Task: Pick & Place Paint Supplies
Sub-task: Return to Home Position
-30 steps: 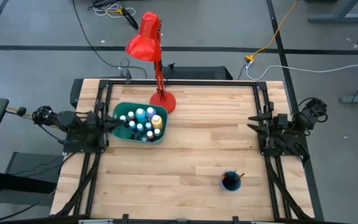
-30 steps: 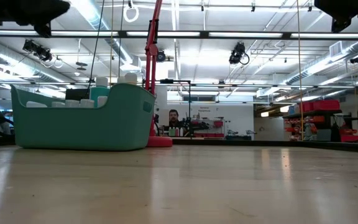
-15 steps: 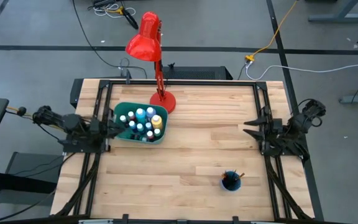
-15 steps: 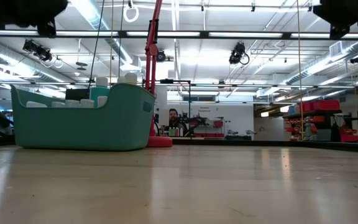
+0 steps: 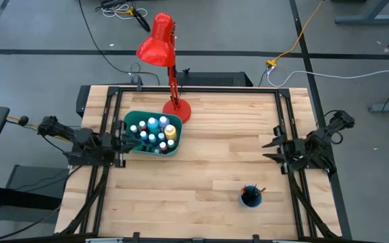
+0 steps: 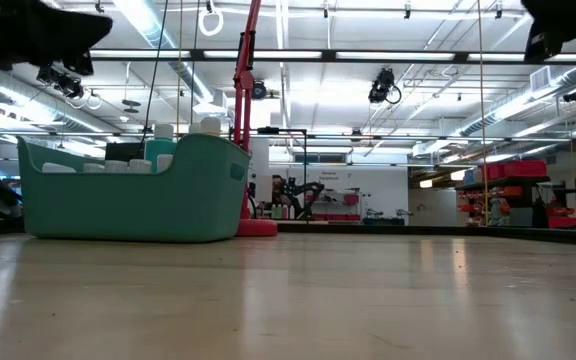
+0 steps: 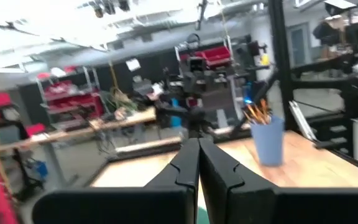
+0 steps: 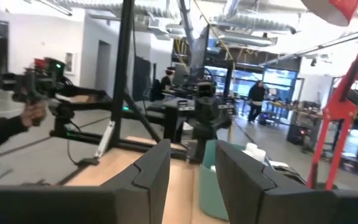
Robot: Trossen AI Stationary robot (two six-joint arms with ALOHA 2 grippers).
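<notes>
Several white-capped paint bottles [image 5: 154,133] stand upright inside the teal bin [image 5: 155,152], which rests on the table's far left part; their caps [image 6: 208,126] show above its rim. Thin brushes [image 7: 257,112] stand in the small blue cup [image 5: 251,197] near the right near corner. My left gripper [image 5: 128,141] hovers shut by the bin's left end, raised above the table. My right gripper [image 5: 267,149] is open at the right edge, far from the bin and above the cup's far side. In the right wrist view the bin [image 8: 210,180] lies ahead of the open fingers.
A red desk lamp stands with its base [image 5: 177,109] just behind the bin, and its stem [image 6: 243,110] rises past the bin's right end. Bare wood spans the table's middle and near side. A person's hand [image 8: 33,115] shows beyond the table.
Both grippers have drifted toward the table's near edge. The left one has slid along the bin's left end, and the right one has moved along the right edge toward the cup. The bin, bottles and cup have stayed put.
</notes>
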